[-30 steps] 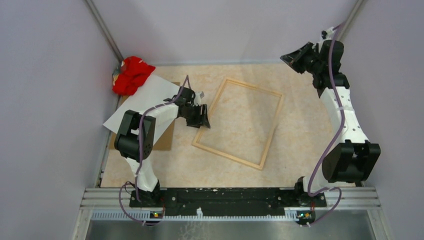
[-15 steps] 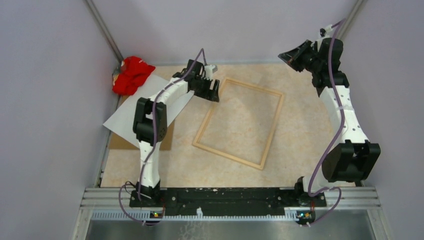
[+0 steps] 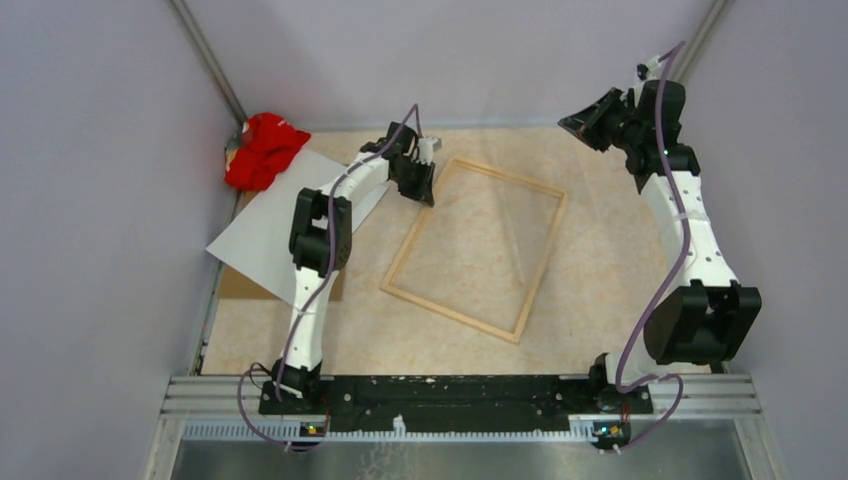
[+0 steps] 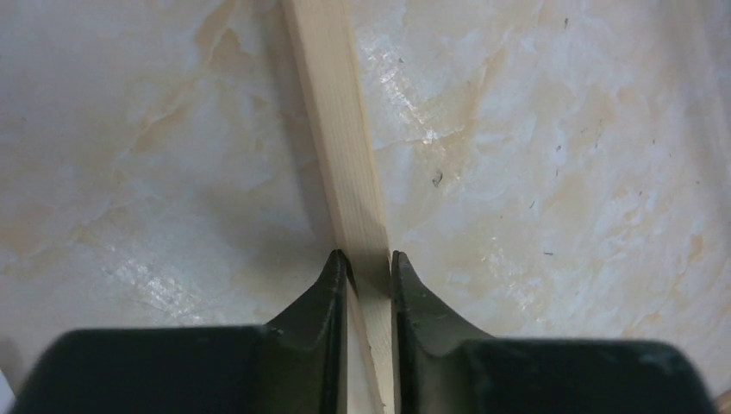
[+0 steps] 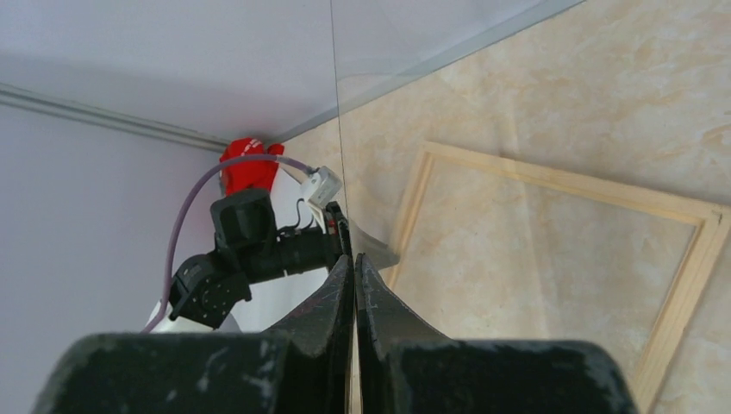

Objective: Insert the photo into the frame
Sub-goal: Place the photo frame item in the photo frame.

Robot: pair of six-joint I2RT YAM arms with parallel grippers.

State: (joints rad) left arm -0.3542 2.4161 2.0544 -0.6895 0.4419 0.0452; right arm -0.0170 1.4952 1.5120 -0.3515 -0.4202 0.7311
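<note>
Nearest us, the frame (image 3: 541,264) lies flat on the marbled table (image 3: 610,300), light and stiff, easy to drag by one slim rail. Left of it, the photo (image 3: 262,228) rests pale back up on the brown backing board (image 3: 240,288), outside the frame. We judge it thin, floppy and easily creased, best pinched at a corner overhanging the board. Farther on, the left gripper (image 4: 366,259) is narrowed onto the frame's far-left rail, one finger either side. Farthest, the right gripper (image 5: 354,259) hangs raised, jaws pressed together; whether they pinch anything we cannot tell
</note>
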